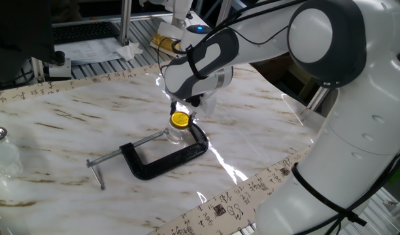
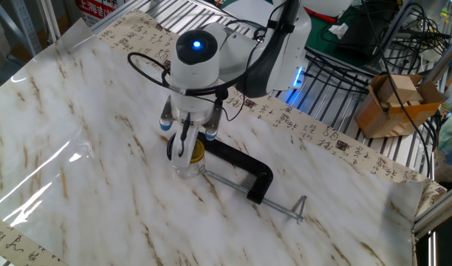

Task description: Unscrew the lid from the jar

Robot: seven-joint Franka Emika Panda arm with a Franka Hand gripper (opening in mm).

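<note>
The small yellow lid sits on the tiny clear glass jar, and the jar stands clamped in the jaws of a black C-clamp on the marble table. My gripper comes down from above and is shut on the lid, one finger on each side of it. In the other fixed view the gripper covers most of the lid, and only the bottom of the jar shows beneath the fingers. The clamp stretches away to the right there.
A larger glass vessel with a silver top stands at the table's left edge. The clamp's metal screw and handle stick out to the left of the jar. Patterned tape lines the table edges, with metal rails and a cardboard box beyond.
</note>
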